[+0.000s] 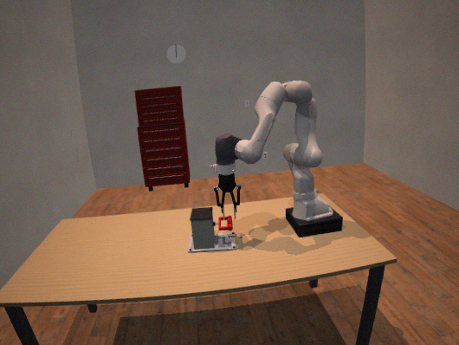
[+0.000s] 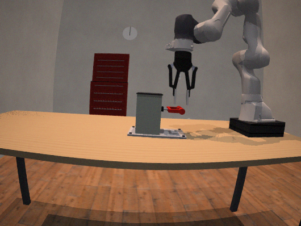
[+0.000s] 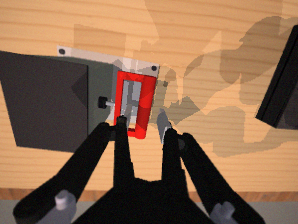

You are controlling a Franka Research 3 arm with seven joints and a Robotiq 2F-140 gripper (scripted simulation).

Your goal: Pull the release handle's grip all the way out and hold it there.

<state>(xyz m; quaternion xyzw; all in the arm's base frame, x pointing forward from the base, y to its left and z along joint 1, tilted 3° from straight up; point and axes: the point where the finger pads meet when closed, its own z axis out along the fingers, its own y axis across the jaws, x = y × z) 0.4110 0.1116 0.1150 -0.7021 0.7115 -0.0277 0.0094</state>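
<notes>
The red release handle's grip [image 2: 176, 109] sticks out from the side of the gray housing [image 2: 148, 113] on the table [image 2: 71, 136], and the gripper [image 2: 180, 99] hangs just above the grip with its fingers partly apart, holding nothing and not touching it.

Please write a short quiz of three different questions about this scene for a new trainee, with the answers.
1. True or false: the black two-finger gripper already touches the red rectangular handle grip.
2. The grip sticks out from which object? A) grey metal housing box B) dark red drawer cabinet C) black arm base
3. Fill in: the gripper fingers point straight ____.

Key: 1. False, it is above the grip, partly open, holding nothing. 2. A. 3. down.
</notes>
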